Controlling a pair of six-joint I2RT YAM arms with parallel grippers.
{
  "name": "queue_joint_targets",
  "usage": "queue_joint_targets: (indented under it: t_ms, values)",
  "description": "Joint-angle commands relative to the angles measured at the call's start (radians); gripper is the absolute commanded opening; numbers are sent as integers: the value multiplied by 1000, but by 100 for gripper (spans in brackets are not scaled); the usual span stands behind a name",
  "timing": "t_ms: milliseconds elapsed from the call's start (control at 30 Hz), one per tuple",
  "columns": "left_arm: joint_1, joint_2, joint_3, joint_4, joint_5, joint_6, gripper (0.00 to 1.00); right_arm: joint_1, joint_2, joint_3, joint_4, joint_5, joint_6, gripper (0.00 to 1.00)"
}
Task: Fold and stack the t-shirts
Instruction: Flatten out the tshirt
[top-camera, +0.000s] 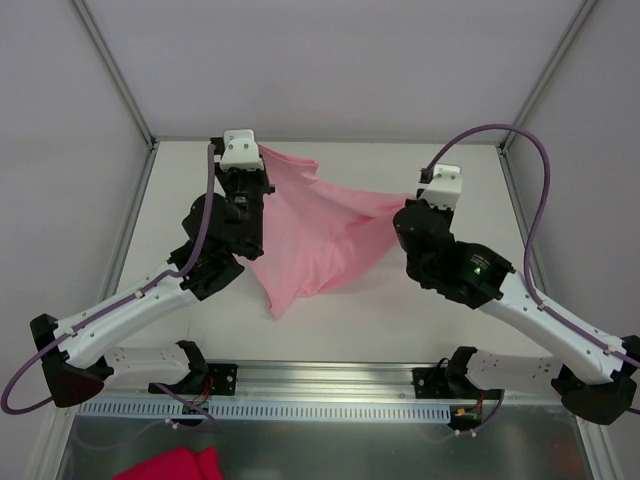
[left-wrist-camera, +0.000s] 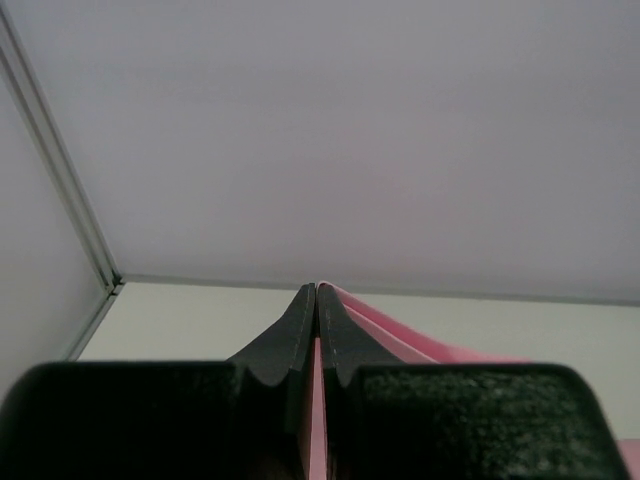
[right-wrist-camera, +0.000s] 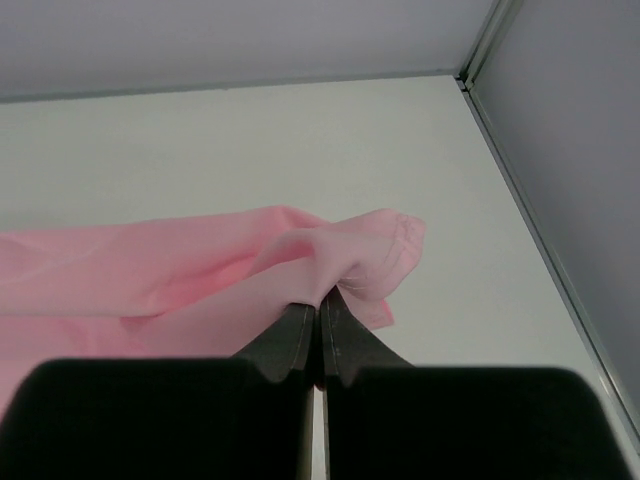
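The pale pink t-shirt (top-camera: 315, 235) hangs stretched between my two grippers above the table, its lower part drooping toward the table near the middle. My left gripper (top-camera: 258, 160) is shut on one corner of it at the back left; pink fabric (left-wrist-camera: 400, 335) shows between and beside its closed fingers. My right gripper (top-camera: 408, 205) is shut on the other end at the right; a bunched hem of the t-shirt (right-wrist-camera: 350, 255) sticks out past its fingertips (right-wrist-camera: 319, 305).
The white table (top-camera: 400, 300) is walled by pale panels at back and sides, with a back right corner (right-wrist-camera: 465, 78). A deep magenta cloth (top-camera: 170, 465) lies below the near rail at the bottom left.
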Motion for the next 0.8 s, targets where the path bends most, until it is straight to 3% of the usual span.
queue_joint_targets:
  t_ms: [0,200,300,400,433,500,633,767]
  values:
    - [7,-14,22,1,19,40,0,-3,16,-19,-36,-16,-22,1]
    - [7,-23,10,-12,32,34,0,19,-13,-139,-67,-175,80,1]
    - [7,-20,5,-21,47,20,0,116,-30,-250,-27,-173,145,4]
    - [7,-5,16,-36,53,11,0,249,-17,-325,-53,-49,257,27]
    - [7,0,16,-36,56,11,0,280,-13,-336,-68,17,290,47]
    - [7,13,14,-32,59,7,0,325,-3,-348,-126,67,390,69]
    - [7,33,8,-28,64,4,0,333,26,-358,-87,84,380,86]
    - [7,39,1,-21,61,6,0,313,109,-339,-45,111,346,86]
